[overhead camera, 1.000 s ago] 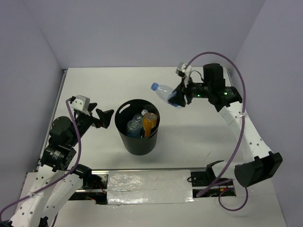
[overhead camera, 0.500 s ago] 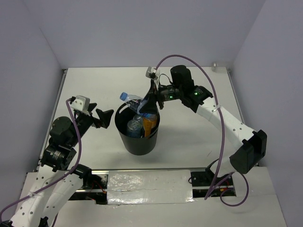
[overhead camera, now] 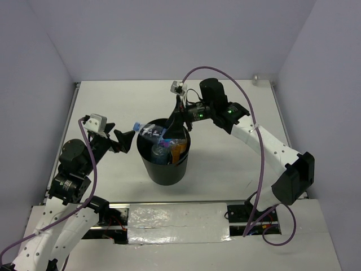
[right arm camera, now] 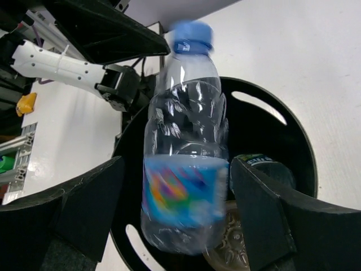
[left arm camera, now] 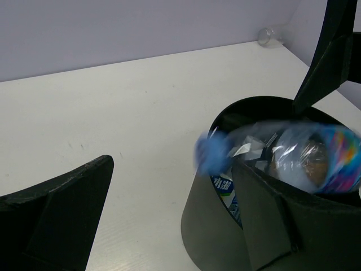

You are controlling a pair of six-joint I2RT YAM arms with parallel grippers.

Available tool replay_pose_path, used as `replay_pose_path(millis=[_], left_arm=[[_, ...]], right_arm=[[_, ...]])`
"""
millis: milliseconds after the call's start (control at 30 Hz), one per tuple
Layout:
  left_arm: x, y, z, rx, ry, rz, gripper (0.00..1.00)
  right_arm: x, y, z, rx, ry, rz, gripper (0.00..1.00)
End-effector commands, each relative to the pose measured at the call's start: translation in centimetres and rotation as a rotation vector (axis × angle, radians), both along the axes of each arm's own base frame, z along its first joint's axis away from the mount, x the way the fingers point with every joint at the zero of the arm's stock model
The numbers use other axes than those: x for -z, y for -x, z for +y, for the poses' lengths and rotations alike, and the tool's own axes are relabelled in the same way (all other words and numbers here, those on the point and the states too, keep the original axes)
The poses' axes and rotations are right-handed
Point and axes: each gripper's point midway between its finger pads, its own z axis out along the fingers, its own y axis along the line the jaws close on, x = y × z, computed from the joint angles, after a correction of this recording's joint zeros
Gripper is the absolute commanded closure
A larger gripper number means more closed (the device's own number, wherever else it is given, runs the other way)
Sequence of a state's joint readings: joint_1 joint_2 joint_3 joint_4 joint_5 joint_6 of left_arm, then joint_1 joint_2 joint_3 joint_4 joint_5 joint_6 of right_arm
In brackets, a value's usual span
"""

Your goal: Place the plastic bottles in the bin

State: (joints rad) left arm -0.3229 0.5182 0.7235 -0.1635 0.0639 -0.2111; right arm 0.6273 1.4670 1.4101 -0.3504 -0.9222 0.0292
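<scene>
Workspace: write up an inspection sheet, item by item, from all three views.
Surface: white table, faint scuff marks.
Job's things: black bin holds an orange bottle and others; blue-capped bottle, blurred, is over its rim.
Clutter: small clear object at far edge, kind unclear.
Grippers: right gripper above bin, open around that bottle; left gripper open beside bin.
Cables: purple cables loop along both arms.
Surroundings: lilac walls on three sides.

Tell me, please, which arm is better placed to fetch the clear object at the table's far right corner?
Right, probably: the clear object lies on its side of the table and the right gripper is open above the bin. The left gripper sits left of the bin.
</scene>
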Motion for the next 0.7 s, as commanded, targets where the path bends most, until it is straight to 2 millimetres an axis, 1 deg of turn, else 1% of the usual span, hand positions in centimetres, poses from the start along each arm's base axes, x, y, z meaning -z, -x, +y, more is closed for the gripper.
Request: replay_pose_path(millis=[0,67,133,233,367,400,433,467,500,533,567,600,633,667], left_arm=[[-1.2,-0.2,0.2,-0.008,0.004,-0.048,0.01],[-1.1,-0.2,0.2,-0.006,0.003,-0.047,0.01],[-1.2,-0.2,0.3,-0.011,0.004,-0.048,0.01],[-1.1,-0.3,0.3,-0.012,0.003,-0.045,0.00],[-1.1,-0.2,0.3,-0.009,0.003,-0.047,0.01],[-1.2,-0.2,0.3,-0.009,0.003,-0.048,0.01],[-1.2,-0.2,0.3,-0.009,0.003,-0.048,0.01],[-1.2,-0.2,0.2,-0.008,0.005,-0.047,0.01],[-1.2,-0.1,0.2,-0.008,0.006,-0.050,0.01],[-1.3,-0.1,0.3,-0.009,0.008,-0.051,0.01],[-1.4,-0.1,0.3,-0.008,0.008,-0.053,0.01],[-1.4,0.0,0.3,-0.009,0.007,-0.055,0.01],[-1.5,0.0,0.4,-0.011,0.008,-0.058,0.01],[-1.5,0.1,0.3,-0.008,0.009,-0.059,0.01]], right_arm=[[-2.1,1.2,1.2,-0.064,-0.055,-0.014,0.16],[-2.1,1.5,1.4,-0.073,-0.055,0.005,0.16],[-2.1,2.3,1.9,-0.102,-0.056,0.028,0.16],[-2.3,3.0,2.1,-0.119,-0.060,0.031,0.16],[-3.1,3.0,1.3,-0.088,-0.055,-0.033,0.16],[-3.6,2.7,0.9,-0.068,-0.053,-0.070,0.16],[-4.1,1.1,-0.2,0.019,-0.033,-0.156,0.15],[-4.6,-0.3,-1.2,0.089,-0.022,-0.201,0.13],[-4.8,-2.0,-2.3,0.172,-0.004,-0.245,0.10],[-5.5,-5.0,-4.3,0.321,0.023,-0.323,0.06],[-5.3,-8.9,-8.1,0.477,0.055,-0.338,0.03],[-4.7,-11.5,-10.3,0.562,0.087,-0.349,0.00],[-4.0,-14.3,-13.2,0.674,0.139,-0.356,0.00],[-4.1,-17.5,-17.7,0.808,0.183,-0.366,0.00]])
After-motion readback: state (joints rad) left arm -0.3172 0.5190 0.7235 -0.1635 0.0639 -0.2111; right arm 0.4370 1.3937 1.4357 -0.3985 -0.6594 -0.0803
